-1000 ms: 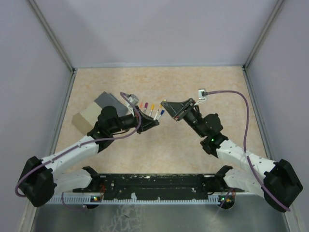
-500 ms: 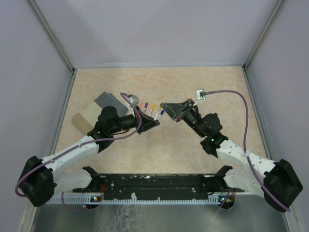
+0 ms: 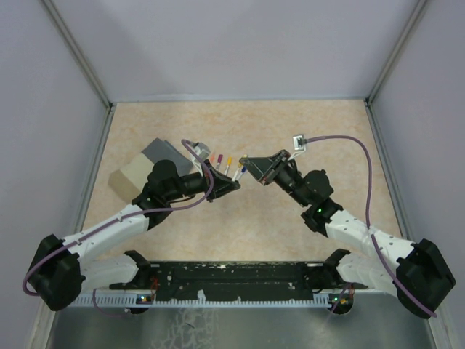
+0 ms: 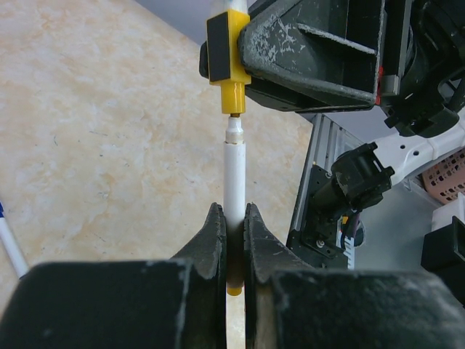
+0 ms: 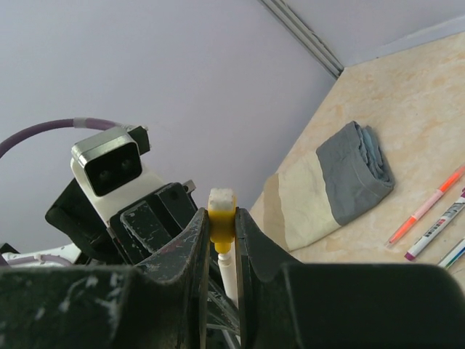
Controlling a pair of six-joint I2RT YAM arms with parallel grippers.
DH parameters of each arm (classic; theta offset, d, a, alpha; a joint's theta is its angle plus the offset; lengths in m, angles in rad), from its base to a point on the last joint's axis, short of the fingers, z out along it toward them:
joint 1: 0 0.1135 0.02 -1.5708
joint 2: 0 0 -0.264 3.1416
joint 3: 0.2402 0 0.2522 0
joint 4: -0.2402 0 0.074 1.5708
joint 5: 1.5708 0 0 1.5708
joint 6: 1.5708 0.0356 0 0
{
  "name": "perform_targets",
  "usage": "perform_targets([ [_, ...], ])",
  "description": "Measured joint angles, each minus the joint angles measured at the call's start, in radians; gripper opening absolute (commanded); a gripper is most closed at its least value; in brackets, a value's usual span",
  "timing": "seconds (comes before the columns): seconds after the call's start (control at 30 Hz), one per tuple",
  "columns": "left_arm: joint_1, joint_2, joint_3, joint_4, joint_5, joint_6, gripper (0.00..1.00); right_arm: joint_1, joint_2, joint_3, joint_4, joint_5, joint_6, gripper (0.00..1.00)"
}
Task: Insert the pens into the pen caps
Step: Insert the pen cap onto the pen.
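The left gripper point(image 4: 232, 218) is clamped on a white pen point(image 4: 234, 171) and holds it in the air to the right of the folded cloth. Farther right of the folded cloth, the right gripper point(image 5: 221, 219) pinches a yellow cap point(image 4: 234, 93). The pen's tip meets the cap's narrow end, in line with it. Spare pens point(image 3: 227, 166) lie on the table point(image 3: 290, 131) just right of the folded cloth.
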Motion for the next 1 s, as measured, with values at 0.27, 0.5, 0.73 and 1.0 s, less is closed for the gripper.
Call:
perform_targets([
  [0.27, 0.000, 0.000, 0.000, 0.000, -0.002, 0.000, 0.00, 0.000, 0.008, 0.020, -0.038, -0.051, -0.033, 0.00],
  [0.5, 0.000, 0.003, 0.002, -0.001, -0.007, 0.000, 0.00, -0.006, 0.013, 0.064, -0.115, -0.081, -0.083, 0.00],
  [0.73, 0.000, 0.003, 0.002, -0.003, -0.018, 0.000, 0.00, -0.011, 0.013, 0.098, -0.198, -0.104, -0.121, 0.00],
  [1.0, -0.001, 0.003, 0.002, -0.017, -0.027, -0.001, 0.00, -0.011, 0.011, 0.105, -0.239, -0.107, -0.127, 0.00],
])
